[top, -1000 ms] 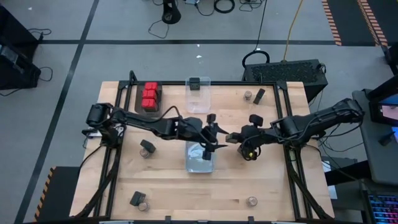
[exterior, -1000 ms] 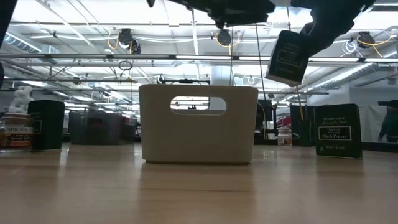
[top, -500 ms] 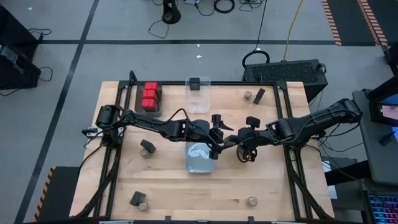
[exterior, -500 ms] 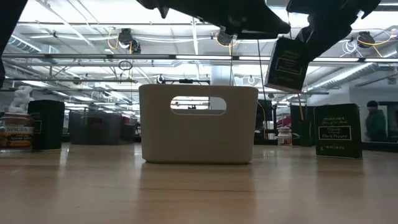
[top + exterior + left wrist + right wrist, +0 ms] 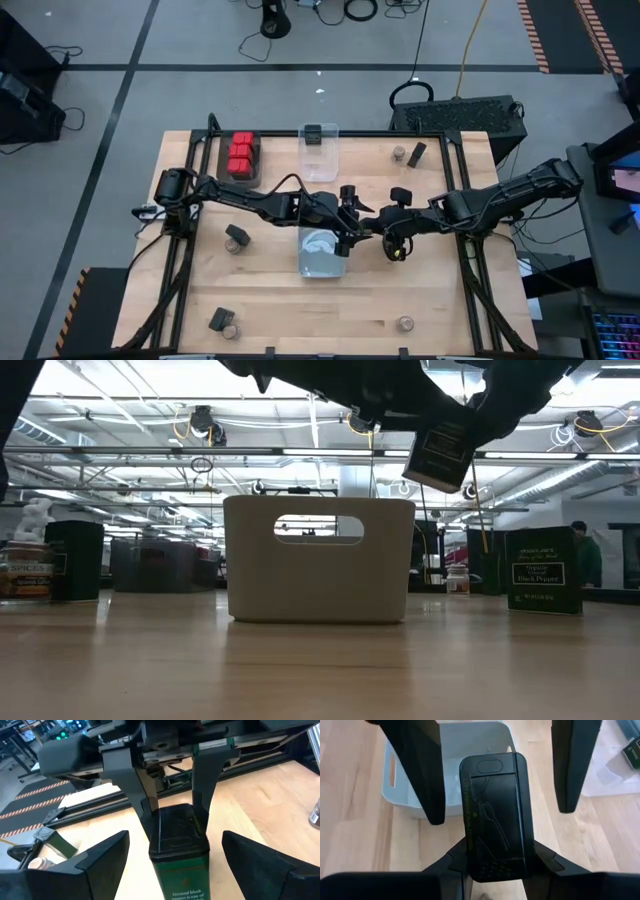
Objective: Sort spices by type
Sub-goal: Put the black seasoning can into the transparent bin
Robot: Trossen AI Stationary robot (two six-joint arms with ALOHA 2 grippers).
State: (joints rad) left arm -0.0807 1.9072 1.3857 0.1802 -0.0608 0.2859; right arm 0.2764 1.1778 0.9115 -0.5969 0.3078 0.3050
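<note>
A black pepper tin (image 5: 440, 452) is pinched by the right pincer (image 5: 383, 227) above the desk (image 5: 450, 300), just beside the white bin (image 5: 318, 560). The left pincer (image 5: 172, 845) is spread, its fingers (image 5: 112, 855) flanking the tin. For a clean handover, the left should be closed squarely before the right is released.

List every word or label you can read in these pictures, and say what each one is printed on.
"Black Pepper": black box standing on the table, low view; smaller lines above it too blurred to read.
"Ground black": green label of the tin held in the right hand, left wrist view; next line cut off.
Label on the jar at far left: blurred, not readable.
</note>
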